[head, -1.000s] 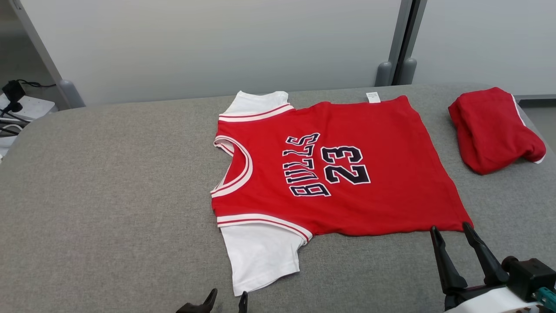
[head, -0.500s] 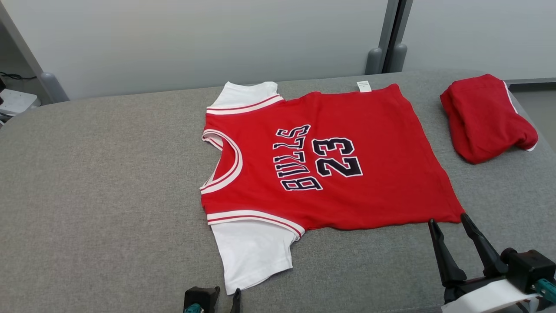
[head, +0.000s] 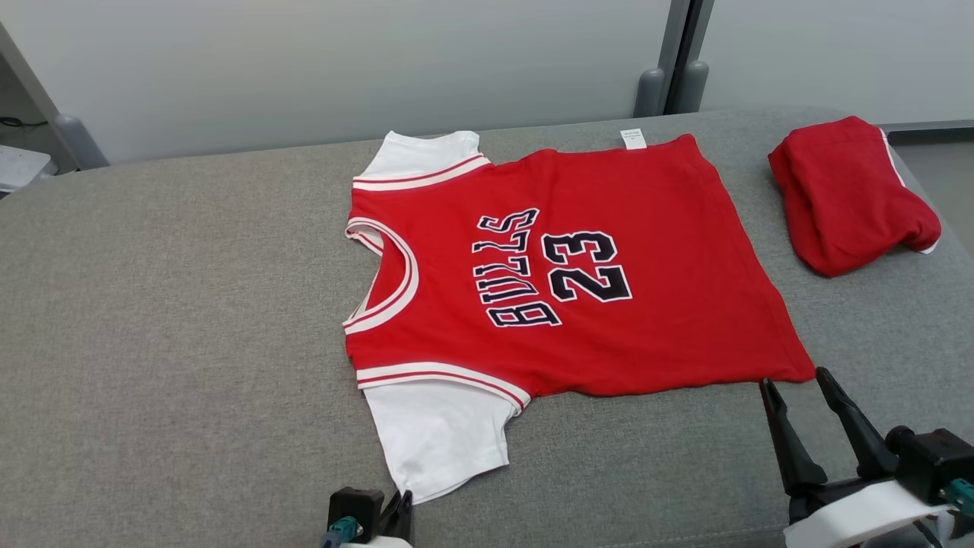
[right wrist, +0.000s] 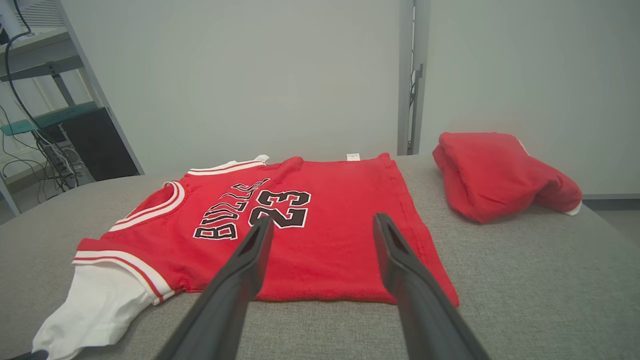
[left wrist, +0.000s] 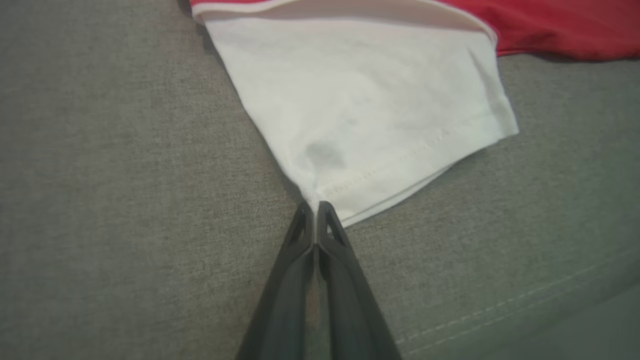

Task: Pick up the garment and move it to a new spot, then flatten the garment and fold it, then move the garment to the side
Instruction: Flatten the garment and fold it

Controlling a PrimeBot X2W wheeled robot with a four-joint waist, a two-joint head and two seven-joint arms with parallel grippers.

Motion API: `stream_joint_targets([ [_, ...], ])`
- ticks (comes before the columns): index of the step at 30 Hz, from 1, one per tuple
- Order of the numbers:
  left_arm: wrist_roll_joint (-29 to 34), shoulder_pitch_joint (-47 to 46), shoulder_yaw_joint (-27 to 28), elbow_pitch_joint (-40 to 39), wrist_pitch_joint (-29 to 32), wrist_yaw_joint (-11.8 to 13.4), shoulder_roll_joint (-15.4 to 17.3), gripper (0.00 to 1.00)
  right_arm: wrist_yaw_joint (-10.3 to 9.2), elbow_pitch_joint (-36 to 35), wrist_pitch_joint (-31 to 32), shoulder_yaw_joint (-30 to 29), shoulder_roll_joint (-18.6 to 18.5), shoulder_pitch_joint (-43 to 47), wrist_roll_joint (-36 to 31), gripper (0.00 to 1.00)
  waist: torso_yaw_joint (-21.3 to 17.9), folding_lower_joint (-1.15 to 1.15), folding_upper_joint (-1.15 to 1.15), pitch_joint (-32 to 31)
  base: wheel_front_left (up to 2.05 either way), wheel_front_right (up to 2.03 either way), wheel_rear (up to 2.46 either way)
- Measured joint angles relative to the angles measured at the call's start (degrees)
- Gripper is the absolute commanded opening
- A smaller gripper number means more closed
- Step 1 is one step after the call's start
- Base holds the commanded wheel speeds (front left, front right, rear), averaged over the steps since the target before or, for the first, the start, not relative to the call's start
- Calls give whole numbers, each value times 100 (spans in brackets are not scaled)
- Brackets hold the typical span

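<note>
The garment is a red "BULLS 23" jersey shirt with white sleeves, lying flat on the grey padded table. My left gripper is at the bottom edge of the head view, shut on the outer corner of the near white sleeve. In the left wrist view the two fingertips meet on that sleeve corner. My right gripper stands open just short of the shirt's near hem corner, touching nothing. Its wrist view shows the gripper wide apart over the red hem.
A second red garment, folded into a bundle, lies at the table's far right near the edge; it also shows as the red bundle. A pale wall with a grey post backs the table. A shelf with cables stands far left.
My left gripper has closed from open onto the sleeve corner. The head camera has tilted, shifting the whole picture. The right gripper stays open by the hem.
</note>
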Motion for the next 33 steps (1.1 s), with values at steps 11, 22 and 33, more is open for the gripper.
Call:
stream_joint_targets([
  [11, 169, 40, 304, -706, -57, 162, 380, 0, 0, 2792, 159, -545, 152, -901, 1067, 100, 179, 0, 0, 196, 0, 0, 0],
  [22, 372, 184, 322, -1660, 24, 401, 751, 0, 0, 4077, 433, -298, -90, -2033, 2104, 100, 421, 0, 0, 480, 0, 0, 0],
  [33, 477, 186, 199, -2261, 257, 535, 876, 0, 0, 4788, 380, 91, -192, -2527, 2570, 47, 539, 0, 0, 666, 0, 0, 0],
])
